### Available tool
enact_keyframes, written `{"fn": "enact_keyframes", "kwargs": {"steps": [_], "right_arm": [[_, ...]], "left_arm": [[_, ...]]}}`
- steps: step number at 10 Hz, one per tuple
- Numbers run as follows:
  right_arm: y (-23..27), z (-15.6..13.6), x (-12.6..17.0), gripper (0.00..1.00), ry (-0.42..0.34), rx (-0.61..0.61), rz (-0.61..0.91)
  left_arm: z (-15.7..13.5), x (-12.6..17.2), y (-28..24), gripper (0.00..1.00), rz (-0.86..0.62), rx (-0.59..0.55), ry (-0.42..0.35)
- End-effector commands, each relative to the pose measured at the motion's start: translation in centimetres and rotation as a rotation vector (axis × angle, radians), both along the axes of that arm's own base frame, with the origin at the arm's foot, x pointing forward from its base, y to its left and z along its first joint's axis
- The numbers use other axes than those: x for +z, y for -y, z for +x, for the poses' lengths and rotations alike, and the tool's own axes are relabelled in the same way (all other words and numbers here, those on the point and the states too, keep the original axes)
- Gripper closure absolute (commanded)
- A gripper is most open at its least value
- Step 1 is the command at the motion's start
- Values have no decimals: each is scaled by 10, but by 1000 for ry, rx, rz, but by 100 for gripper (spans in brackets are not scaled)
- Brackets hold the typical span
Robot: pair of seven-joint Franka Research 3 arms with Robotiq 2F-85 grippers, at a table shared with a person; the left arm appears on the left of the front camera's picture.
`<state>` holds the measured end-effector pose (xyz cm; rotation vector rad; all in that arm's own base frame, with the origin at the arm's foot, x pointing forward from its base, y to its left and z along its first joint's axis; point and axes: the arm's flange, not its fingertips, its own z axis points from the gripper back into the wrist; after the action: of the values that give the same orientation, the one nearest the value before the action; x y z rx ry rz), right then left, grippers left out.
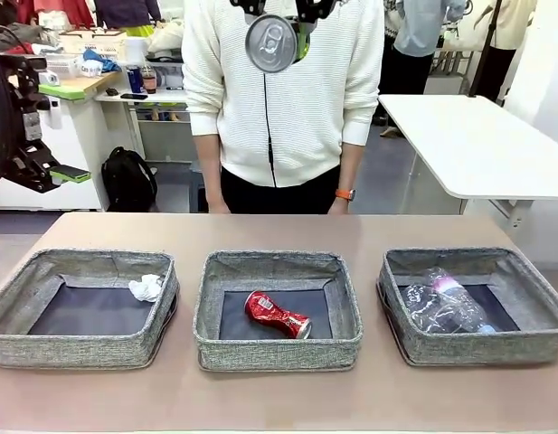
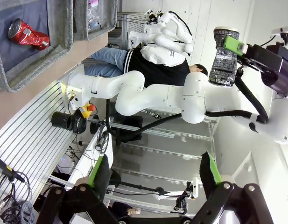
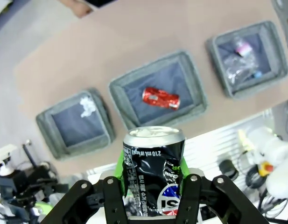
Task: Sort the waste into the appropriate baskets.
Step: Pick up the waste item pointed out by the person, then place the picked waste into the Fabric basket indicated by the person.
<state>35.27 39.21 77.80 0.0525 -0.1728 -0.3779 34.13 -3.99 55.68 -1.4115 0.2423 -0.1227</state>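
From the front, only the black can's [image 1: 271, 42] shiny top shows; the right gripper [image 3: 151, 172] squeezes it. The left gripper [image 2: 153, 175] is wide apart, holding nothing.

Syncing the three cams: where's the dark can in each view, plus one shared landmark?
Front: dark can top centre, seen end-on, high over the table in front of the person's chest.
Left wrist: dark can upper right, clamped in the right gripper.
Right wrist: dark can bottom centre, between the green pads, above the baskets.
Landmark: red can lying in the middle basket.
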Motion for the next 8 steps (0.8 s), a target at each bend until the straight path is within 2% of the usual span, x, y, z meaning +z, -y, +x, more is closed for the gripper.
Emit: {"fn": "enact_keyframes", "kwargs": {"steps": [1,8], "right_arm": [[-2,-1,-1,55,-1,-14,1],[-2,-1,-1,55,-1,-14,1]], "left_arm": [[-2,3,1,0,-20,-2,-1],[-2,3,1,0,-20,-2,-1]]}}
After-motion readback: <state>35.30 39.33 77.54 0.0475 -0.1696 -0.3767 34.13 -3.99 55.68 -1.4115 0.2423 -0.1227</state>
